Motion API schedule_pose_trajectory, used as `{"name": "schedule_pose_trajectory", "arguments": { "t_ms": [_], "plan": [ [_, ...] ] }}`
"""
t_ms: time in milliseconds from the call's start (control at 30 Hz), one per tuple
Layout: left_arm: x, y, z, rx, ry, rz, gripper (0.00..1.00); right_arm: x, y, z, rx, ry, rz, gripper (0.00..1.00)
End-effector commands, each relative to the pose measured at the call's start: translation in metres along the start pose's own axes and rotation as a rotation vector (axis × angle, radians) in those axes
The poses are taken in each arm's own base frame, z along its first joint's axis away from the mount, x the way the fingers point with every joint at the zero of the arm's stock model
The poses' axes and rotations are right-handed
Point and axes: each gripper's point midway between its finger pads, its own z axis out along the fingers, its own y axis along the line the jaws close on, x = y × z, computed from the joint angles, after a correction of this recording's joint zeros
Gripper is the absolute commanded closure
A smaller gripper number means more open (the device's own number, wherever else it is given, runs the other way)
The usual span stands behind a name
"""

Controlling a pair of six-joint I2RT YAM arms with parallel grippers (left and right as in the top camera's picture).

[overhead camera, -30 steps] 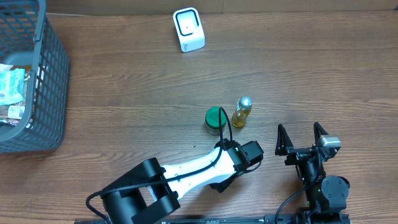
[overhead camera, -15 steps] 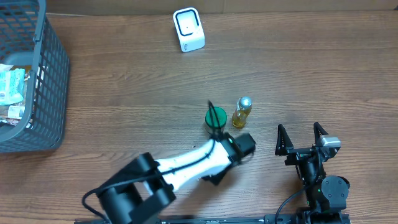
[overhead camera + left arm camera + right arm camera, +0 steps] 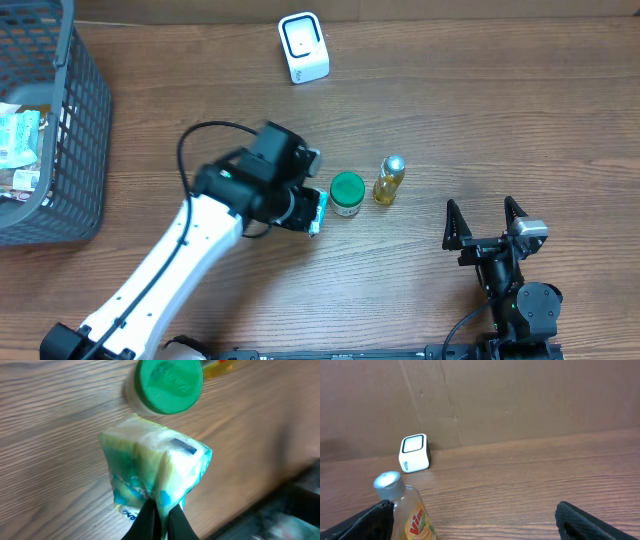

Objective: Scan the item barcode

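Your left gripper (image 3: 161, 512) pinches only a thin edge of the teal-and-white packet (image 3: 150, 460), just beside the green-lidded jar (image 3: 169, 385) and well apart from the scanner (image 3: 303, 47), so it may slip or twist barcode-away en route; right gripper (image 3: 487, 222) jaws spread, idle.

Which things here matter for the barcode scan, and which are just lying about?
Job: packet, gripped by the left end effector; white scanner.
Lying about: green-lidded jar; yellow bottle; grey basket; open right end effector.
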Motion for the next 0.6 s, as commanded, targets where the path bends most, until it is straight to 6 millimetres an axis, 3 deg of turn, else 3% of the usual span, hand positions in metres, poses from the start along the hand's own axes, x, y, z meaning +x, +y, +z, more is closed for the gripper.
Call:
{"name": "schedule_pose_trajectory", "arguments": {
  "t_ms": [0, 367, 567],
  "plan": [
    [0.002, -0.023, -0.003, 0.269, 0.038, 0.045, 0.96, 0.003, 0.000, 0.000, -0.001, -0.001, 0.004, 0.00],
    [-0.020, 0.008, 0.013, 0.503, -0.021, -0.066, 0.96, 0.003, 0.000, 0.000, -0.001, -0.001, 0.004, 0.00],
    [-0.022, 0.030, 0.030, 0.626, -0.031, -0.175, 0.96, 0.003, 0.000, 0.000, -0.001, -0.001, 0.004, 0.00]
  ]
}}
